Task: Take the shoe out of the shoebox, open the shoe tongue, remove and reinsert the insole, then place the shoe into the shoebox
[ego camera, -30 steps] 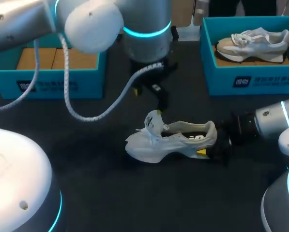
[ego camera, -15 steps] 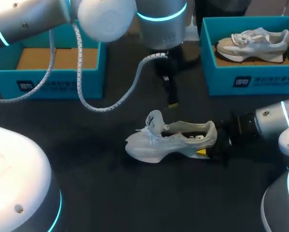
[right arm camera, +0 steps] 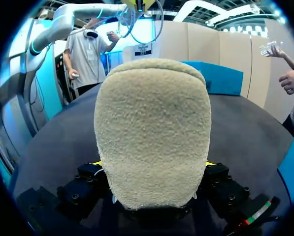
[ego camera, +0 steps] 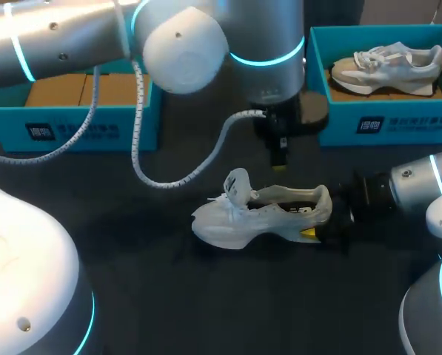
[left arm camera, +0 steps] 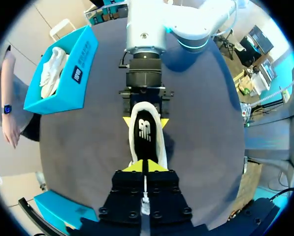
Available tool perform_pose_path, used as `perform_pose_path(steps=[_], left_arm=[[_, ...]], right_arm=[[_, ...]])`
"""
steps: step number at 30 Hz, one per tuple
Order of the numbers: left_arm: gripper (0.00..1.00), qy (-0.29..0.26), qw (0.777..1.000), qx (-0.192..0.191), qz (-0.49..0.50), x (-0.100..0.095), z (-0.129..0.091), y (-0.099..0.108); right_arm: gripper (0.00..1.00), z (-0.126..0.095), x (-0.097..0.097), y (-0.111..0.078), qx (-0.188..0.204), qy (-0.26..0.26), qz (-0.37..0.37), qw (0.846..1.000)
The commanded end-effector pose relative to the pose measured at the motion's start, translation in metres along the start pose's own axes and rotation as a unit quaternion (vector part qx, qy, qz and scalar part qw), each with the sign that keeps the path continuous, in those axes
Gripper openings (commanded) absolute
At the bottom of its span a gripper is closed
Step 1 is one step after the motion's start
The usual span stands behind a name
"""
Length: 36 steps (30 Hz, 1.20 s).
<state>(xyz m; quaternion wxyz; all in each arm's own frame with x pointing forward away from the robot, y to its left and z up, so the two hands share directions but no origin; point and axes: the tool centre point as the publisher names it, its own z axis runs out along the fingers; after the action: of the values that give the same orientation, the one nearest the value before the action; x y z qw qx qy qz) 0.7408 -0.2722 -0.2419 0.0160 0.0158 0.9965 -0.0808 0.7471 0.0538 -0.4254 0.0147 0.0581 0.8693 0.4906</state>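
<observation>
At bench (ego camera: 206,296) centre the shoe (ego camera: 261,214) sits upright, toe at 9 o'clock, heel at 3, the heel pinched between the right gripper (ego camera: 326,220) fingers. Tongue (ego camera: 235,185) stands up; insole (left arm camera: 146,135) seated inside. Left gripper (ego camera: 280,164) hangs just off the collar at 12, fingers pressed together, empty as far as I can see. I'd spread them, drop in near the heel, nip the insole's edge and peel toward the toe. Laces (ego camera: 222,201) could snag. Shoebox (ego camera: 80,127) at 10, second box (ego camera: 383,122) with other shoe (ego camera: 387,66) at 2, both well apart.
</observation>
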Motion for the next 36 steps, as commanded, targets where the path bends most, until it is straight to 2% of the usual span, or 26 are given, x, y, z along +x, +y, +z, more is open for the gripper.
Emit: perform_pose_path(steps=[1, 29, 35, 36], left_arm=[[0.00, 0.006, 1.000, -0.008, 0.000, -0.006, 0.010, -0.012], [0.00, 0.006, 1.000, -0.008, 0.000, -0.006, 0.010, -0.012], [0.00, 0.026, 0.999, 0.014, 0.040, -0.009, 0.035, -0.013], [0.00, 0.027, 0.999, 0.005, 0.046, -0.010, 0.040, -0.013]], right_arm=[[0.00, 0.003, -0.001, -0.001, 0.001, -0.001, 0.000, 1.000], [0.00, 0.003, -0.001, -0.001, 0.001, -0.001, 0.000, 1.000], [0.00, 0.003, -0.001, -0.001, 0.001, -0.001, 0.000, 1.000], [0.00, 0.003, -0.001, -0.001, 0.001, -0.001, 0.000, 1.000]])
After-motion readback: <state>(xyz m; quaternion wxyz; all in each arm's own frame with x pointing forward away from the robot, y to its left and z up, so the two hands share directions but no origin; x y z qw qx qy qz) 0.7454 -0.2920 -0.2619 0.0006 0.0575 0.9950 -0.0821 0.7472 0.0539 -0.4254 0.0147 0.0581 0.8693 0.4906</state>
